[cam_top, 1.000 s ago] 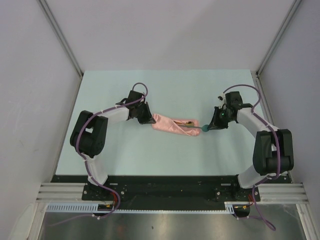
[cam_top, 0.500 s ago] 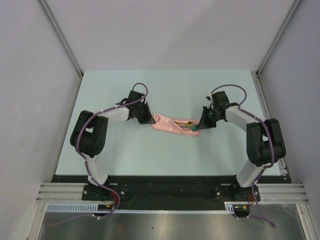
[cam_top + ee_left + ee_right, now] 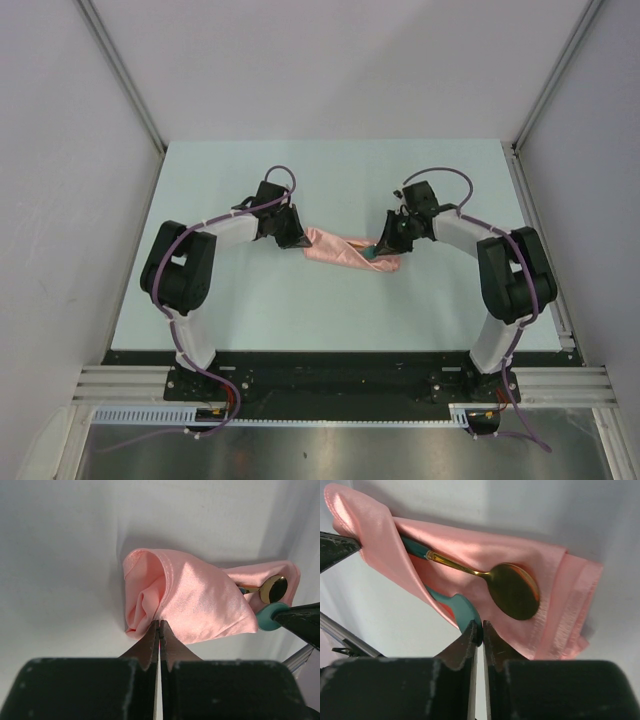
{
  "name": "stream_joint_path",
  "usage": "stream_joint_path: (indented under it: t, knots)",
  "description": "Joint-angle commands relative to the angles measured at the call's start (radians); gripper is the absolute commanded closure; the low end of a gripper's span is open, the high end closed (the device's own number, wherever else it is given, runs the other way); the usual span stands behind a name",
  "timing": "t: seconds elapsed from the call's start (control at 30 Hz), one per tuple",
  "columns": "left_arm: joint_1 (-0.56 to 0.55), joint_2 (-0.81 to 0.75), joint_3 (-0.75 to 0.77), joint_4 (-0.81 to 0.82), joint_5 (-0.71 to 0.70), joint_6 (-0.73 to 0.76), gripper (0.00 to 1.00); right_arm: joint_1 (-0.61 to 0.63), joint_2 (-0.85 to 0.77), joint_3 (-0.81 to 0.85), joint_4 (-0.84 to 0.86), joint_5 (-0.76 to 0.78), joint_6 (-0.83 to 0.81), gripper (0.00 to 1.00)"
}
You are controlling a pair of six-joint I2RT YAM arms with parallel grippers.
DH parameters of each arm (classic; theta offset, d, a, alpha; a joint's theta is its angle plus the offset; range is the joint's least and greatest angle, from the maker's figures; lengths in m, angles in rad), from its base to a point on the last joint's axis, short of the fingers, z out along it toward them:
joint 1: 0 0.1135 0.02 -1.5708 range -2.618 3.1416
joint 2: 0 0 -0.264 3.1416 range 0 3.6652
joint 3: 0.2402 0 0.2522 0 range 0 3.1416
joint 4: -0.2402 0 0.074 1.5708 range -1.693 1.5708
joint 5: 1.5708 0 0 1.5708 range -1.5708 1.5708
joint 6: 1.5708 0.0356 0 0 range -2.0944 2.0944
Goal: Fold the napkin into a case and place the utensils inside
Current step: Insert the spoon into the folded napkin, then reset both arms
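Left fingers [image 3: 146, 649] were pinched tight on the rumpled end of the case [image 3: 197, 602], a satiny salmon-pink cloth folded into a narrow pouch. Right fingers [image 3: 462, 652] were nearly closed too, nipping the bowl rim of the teal spoon [image 3: 462, 611] at the pouch's open end. The gold spoon [image 3: 512, 591] lay beside it, shiny round bowl out on the cloth, handle tucked under a fold. The case sat mid-way across the surface [image 3: 300, 310], pale mint and matte, with plain whitish walls [image 3: 350, 60] around.

Gold spoon [image 3: 514, 591], teal spoon [image 3: 460, 609] in pink case [image 3: 470, 542]
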State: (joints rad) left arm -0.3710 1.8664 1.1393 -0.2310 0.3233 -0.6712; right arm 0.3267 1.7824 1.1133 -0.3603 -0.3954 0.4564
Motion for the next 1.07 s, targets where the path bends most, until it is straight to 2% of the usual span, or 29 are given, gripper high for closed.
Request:
stream_joint_path:
  t: [0.0, 0.03, 0.07, 0.1, 0.13, 0.17, 0.2, 0.3, 0.4, 0.53, 0.57, 0.6, 0.67, 0.7, 0.73, 0.8, 0.87, 0.9, 1.03]
  knots:
    - [-0.003, -0.033, -0.003, 0.007, -0.007, 0.025, 0.97, 0.017, 0.014, 0.013, 0.08, -0.043, 0.056, 0.84]
    - [-0.005, -0.041, 0.002, 0.002, -0.009, 0.025, 0.94, 0.017, 0.011, 0.01, 0.077, -0.036, 0.059, 0.8]
    - [-0.005, -0.05, 0.005, -0.01, -0.009, 0.027, 0.89, 0.015, 0.005, 0.01, 0.07, -0.028, 0.051, 0.7]
    - [-0.006, -0.082, 0.014, -0.013, -0.007, 0.035, 0.77, 0.009, -0.017, 0.01, 0.046, -0.016, 0.045, 0.63]
    - [-0.008, -0.101, 0.017, -0.016, -0.009, 0.041, 0.71, 0.005, -0.037, 0.01, 0.035, 0.019, 0.038, 0.51]
    - [-0.014, -0.125, 0.023, -0.031, -0.03, 0.045, 0.65, -0.001, -0.055, 0.011, 0.023, 0.036, 0.009, 0.01]
    - [-0.019, -0.147, 0.039, -0.039, -0.039, 0.064, 0.58, -0.008, -0.075, 0.014, -0.011, 0.056, -0.007, 0.0]
    - [-0.054, -0.245, 0.062, -0.068, -0.098, 0.105, 0.49, -0.02, -0.187, 0.025, -0.087, 0.16, -0.065, 0.0]
    - [-0.129, -0.358, 0.056, -0.05, -0.148, 0.154, 0.35, 0.029, -0.329, -0.003, -0.111, 0.323, -0.096, 0.0]
    - [-0.299, -0.469, 0.01, 0.007, -0.23, 0.191, 0.25, 0.104, -0.494, -0.114, -0.043, 0.392, -0.076, 0.0]
    - [-0.327, -0.521, -0.012, 0.054, -0.253, 0.191, 0.25, 0.118, -0.552, -0.151, -0.022, 0.392, -0.055, 0.0]
    - [-0.354, -0.548, -0.074, 0.091, -0.269, 0.193, 0.15, 0.121, -0.584, -0.182, 0.016, 0.377, -0.045, 0.0]
    - [-0.431, -0.639, -0.159, 0.233, -0.293, 0.197, 0.07, 0.149, -0.676, -0.288, 0.073, 0.356, -0.033, 0.0]
    - [-0.454, -0.676, -0.262, 0.315, -0.285, 0.194, 0.01, 0.162, -0.707, -0.315, 0.081, 0.363, -0.03, 0.0]
    - [-0.494, -0.706, -0.318, 0.451, -0.262, 0.194, 0.0, 0.178, -0.736, -0.372, 0.087, 0.363, -0.012, 0.0]
    - [-0.535, -0.801, -0.468, 0.562, -0.273, 0.177, 0.0, 0.225, -0.83, -0.421, 0.113, 0.357, 0.007, 0.0]
    - [-0.574, -0.848, -0.55, 0.678, -0.294, 0.129, 0.0, 0.264, -0.912, -0.484, 0.15, 0.351, 0.039, 0.0]
    - [-0.577, -0.878, -0.603, 0.696, -0.296, 0.105, 0.0, 0.274, -0.94, -0.501, 0.164, 0.343, 0.053, 0.0]
    - [-0.583, -0.938, -0.659, 0.748, -0.26, 0.05, 0.0, 0.311, -1.031, -0.564, 0.221, 0.337, 0.091, 0.0]
